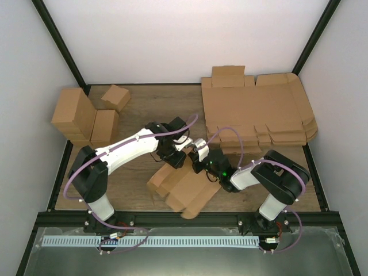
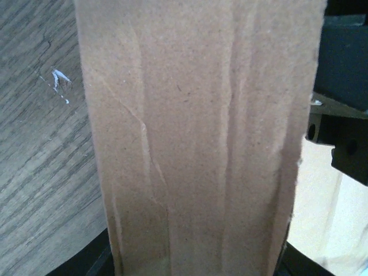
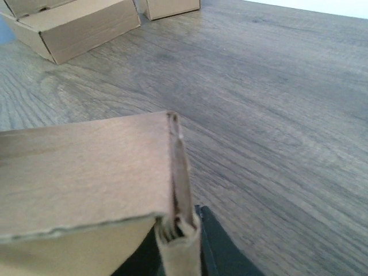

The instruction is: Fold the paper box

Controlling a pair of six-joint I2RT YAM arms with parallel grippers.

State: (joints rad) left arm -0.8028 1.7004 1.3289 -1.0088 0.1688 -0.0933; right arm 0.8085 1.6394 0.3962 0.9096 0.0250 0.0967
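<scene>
The paper box (image 1: 184, 190) is a plain brown cardboard piece, partly folded, lying at the front middle of the wooden table (image 1: 161, 103) between both arms. My left gripper (image 1: 172, 159) comes down at its back end. In the left wrist view a creased box panel (image 2: 195, 144) fills the whole gap between the dark fingers (image 2: 299, 263), but the left gripper (image 2: 192, 267) is partly open. My right gripper (image 1: 199, 156) meets the box from the right. In the right wrist view a doubled-over wall edge of the box (image 3: 179, 172) runs into the right gripper (image 3: 178, 230), pinched there.
A thick pile of flat cardboard sheets (image 1: 259, 109) lies at the back right. Several folded cardboard boxes (image 1: 80, 118) stand at the back left and show in the right wrist view (image 3: 75, 26). Black frame posts and white walls ring the table.
</scene>
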